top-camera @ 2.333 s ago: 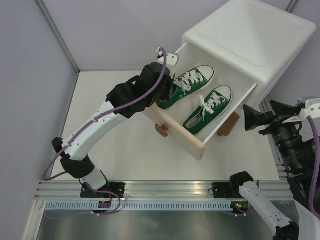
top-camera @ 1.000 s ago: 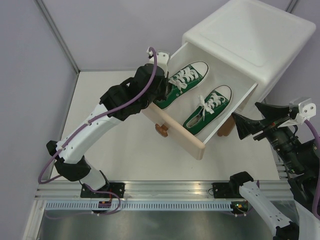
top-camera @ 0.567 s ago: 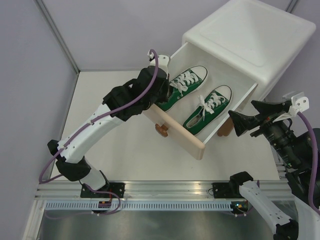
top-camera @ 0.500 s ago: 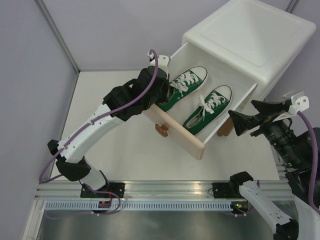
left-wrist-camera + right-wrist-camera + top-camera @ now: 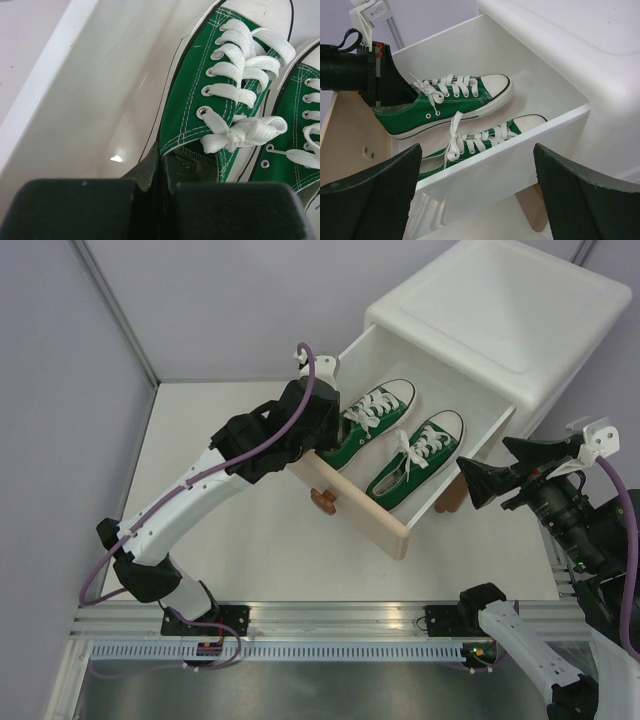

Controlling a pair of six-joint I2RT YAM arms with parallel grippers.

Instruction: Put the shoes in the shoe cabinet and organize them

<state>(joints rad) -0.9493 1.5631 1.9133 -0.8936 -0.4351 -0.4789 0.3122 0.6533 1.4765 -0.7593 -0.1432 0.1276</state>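
Note:
The white shoe cabinet stands at the back right with its beige-fronted upper drawer pulled out. Two green sneakers lie inside: the far one and the near one. My left gripper is shut on the heel collar of the far green sneaker, inside the drawer. My right gripper is open and empty, just outside the drawer's right wall; both green sneakers show beyond it in the right wrist view. The blue sneakers are out of view.
A bear-shaped knob sticks out of the drawer front. A brown cabinet foot stands under the drawer by my right gripper. Pale walls close in at the left and back. A metal rail runs along the near edge.
My left gripper has shifted the far green sneaker right, closer to the near one, and turned it slightly. My right gripper moved from the right, still open, toward the drawer's side.

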